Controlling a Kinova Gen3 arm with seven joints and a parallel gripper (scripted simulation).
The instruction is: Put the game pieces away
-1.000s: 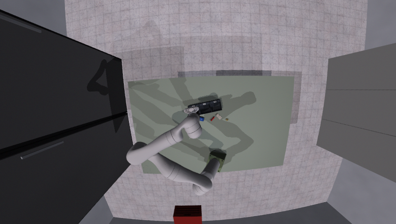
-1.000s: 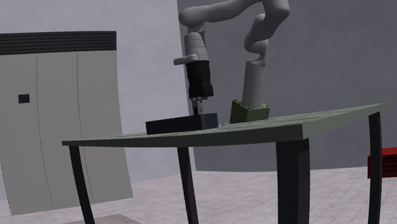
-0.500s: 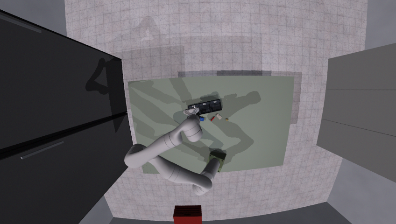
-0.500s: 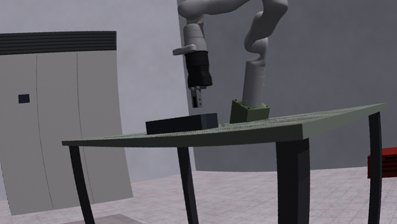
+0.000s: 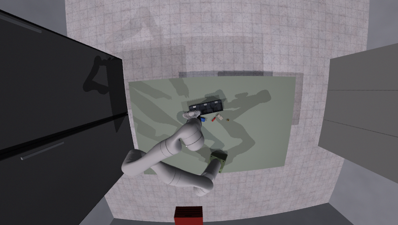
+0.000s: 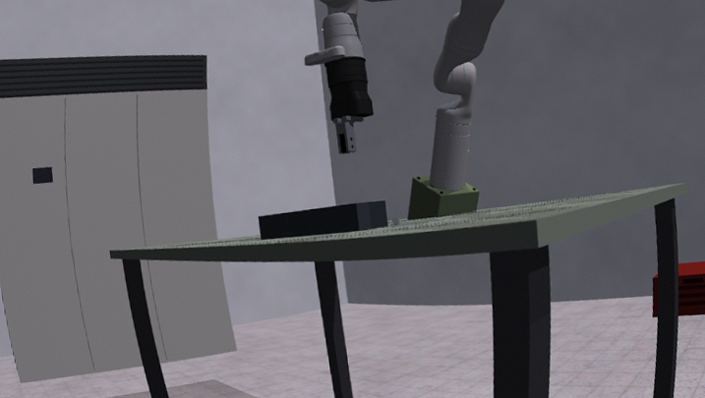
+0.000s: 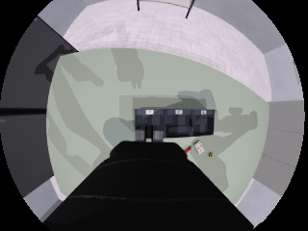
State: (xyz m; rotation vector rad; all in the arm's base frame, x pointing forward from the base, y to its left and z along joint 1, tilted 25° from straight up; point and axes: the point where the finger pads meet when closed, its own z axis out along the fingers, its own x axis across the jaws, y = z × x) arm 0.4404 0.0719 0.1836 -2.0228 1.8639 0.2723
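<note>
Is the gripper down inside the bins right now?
No, the exterior view shows the gripper hanging well above the dark bins.

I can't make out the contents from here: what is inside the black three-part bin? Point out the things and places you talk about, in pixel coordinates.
The black three-part bin (image 5: 211, 111) (image 6: 309, 222) (image 7: 179, 137) shows dark compartments, contents unclear. The tool (image 6: 347, 151) (image 7: 148, 131) covers part of one.

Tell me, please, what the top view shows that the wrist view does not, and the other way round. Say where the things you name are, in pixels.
Only the top view: the blue thing (image 5: 202, 119) beside the bins, the arm's grey links (image 5: 167, 147), its green base (image 5: 223, 161) and the red box (image 5: 188, 221) on the floor.
Only the wrist view: the fingers.
Both: the table (image 5: 268, 133) (image 7: 87, 125), the bins (image 5: 222, 105) (image 7: 213, 122), the red piece (image 5: 213, 118) (image 7: 188, 150), the white piece (image 5: 219, 116) (image 7: 199, 147) and the small brownish one (image 5: 227, 119) (image 7: 211, 155).
</note>
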